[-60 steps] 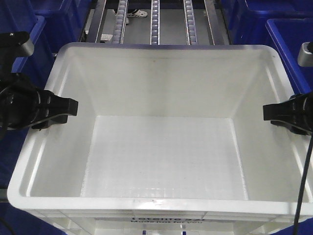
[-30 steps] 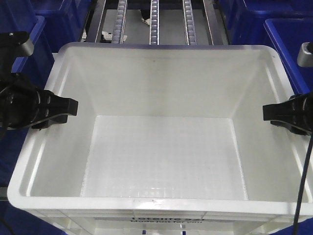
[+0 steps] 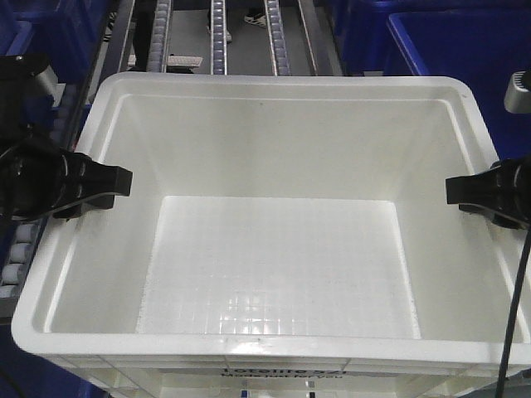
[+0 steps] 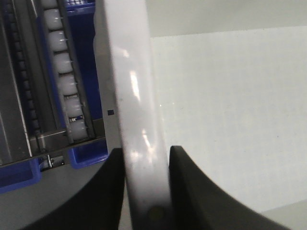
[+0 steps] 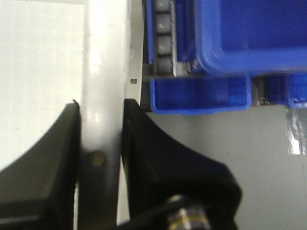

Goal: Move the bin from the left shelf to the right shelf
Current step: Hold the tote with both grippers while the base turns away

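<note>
Bin (image 3: 274, 141), big white crate, fills the front view w/ roller rails (image 3: 220, 33) past its far edge & blue bins (image 3: 465, 41) at far right. Left tool (image 3: 116, 182) is clamped on the left rim, right tool (image 3: 456, 189) on the right rim. Risk: narrow rim pinches only, so uneven arm travel could twist the bin, slip a grip or clip the blue bins.

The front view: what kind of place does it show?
Probably a warehouse or a logistics storage area: roller tracks of a flow shelf run behind the white crate, and blue bins stand on both sides.
</note>
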`<state>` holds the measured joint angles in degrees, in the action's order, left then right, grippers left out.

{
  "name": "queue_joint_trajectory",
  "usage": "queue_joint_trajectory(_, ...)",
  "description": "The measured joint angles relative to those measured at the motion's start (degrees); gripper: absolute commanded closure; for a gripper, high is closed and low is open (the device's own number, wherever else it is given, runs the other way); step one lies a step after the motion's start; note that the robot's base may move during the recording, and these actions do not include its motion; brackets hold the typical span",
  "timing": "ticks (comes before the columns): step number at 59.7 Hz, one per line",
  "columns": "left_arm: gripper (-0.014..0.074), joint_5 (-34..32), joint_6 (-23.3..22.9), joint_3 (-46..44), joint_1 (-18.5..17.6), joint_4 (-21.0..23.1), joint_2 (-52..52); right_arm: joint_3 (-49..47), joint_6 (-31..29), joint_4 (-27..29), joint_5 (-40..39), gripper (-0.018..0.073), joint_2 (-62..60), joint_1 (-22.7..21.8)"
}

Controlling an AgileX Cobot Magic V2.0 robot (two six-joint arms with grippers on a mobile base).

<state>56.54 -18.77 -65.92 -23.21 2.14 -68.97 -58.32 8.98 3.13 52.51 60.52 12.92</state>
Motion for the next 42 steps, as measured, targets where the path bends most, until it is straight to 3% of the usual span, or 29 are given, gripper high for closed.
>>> queue_joint_trajectory(17,0.0603,2.75,0.12,0.0,0.06,-1.48,0.73,0.13,-0.66,1.79,-1.65,0.0559,0.22,0.3)
queue_joint_trajectory(42,0.0603,0.16,-0.15,0.12,-0.01,0.11,0.33,0.26,-0.32,0.07,0.21,0.0559,-0.01,0.02)
